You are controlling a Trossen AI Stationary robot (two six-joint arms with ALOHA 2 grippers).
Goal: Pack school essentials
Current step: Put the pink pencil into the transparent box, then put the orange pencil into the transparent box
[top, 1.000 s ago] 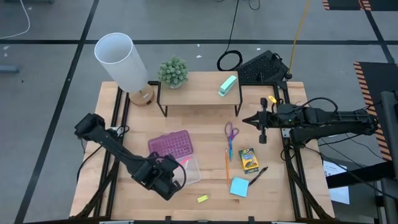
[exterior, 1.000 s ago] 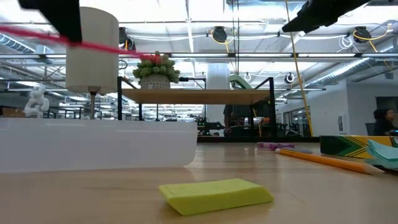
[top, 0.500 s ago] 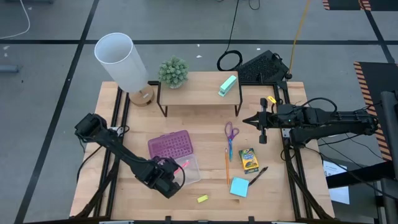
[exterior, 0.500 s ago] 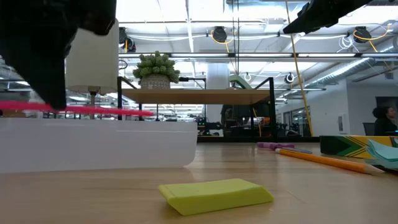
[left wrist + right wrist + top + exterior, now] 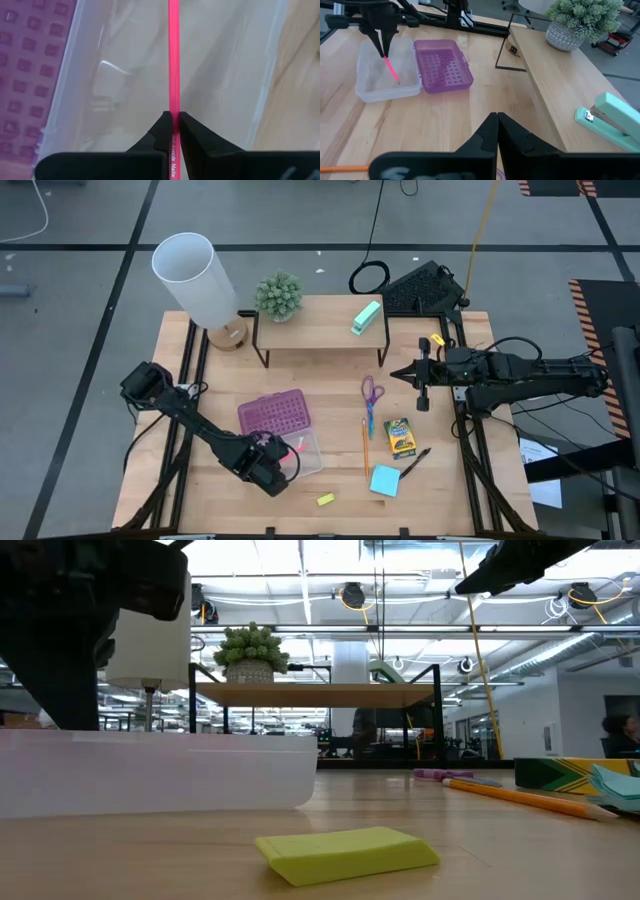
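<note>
Wooden table (image 5: pixel 330 410) in an open industrial hall with ceiling lights; a small raised shelf (image 5: pixel 320 330) stands at its far side.

Count on the table: one pair of scissors (image 5: pixel 371 395), one orange pencil (image 5: pixel 365 445), one crayon box (image 5: pixel 399 437), one black pen (image 5: pixel 414 461), one blue sticky pad (image 5: pixel 384 480), one yellow eraser (image 5: pixel 325 499), one pink pencil (image 5: pixel 173 60). On the shelf — one potted plant (image 5: pixel 278 297) and one mint-green stapler (image 5: pixel 366 318). One white lamp (image 5: pixel 196 280) sits at the far left corner.

Containers: one clear case (image 5: pixel 305 452), lid (image 5: pixel 272 413) folded back flat beside it. The left gripper (image 5: pixel 268 465) is over the case's near left end, fingers clenched on the pink pencil, which points down into the tray; the tip is at or just above the floor of the tray, contact cannot be told. Nothing else shows inside the case.

The right gripper (image 5: pixel 421 385) hangs above the table's right edge, apart from all items, its fingers (image 5: pixel 506 130) pressed together on nothing.

Edges and room: eraser lies near the front edge, alone. Sticky pad, pen and crayon box cluster toward the right front, close to one another; scissors and orange pencil lie in line just left of them. Open board runs between the case and that cluster — and beneath the shelf.
</note>
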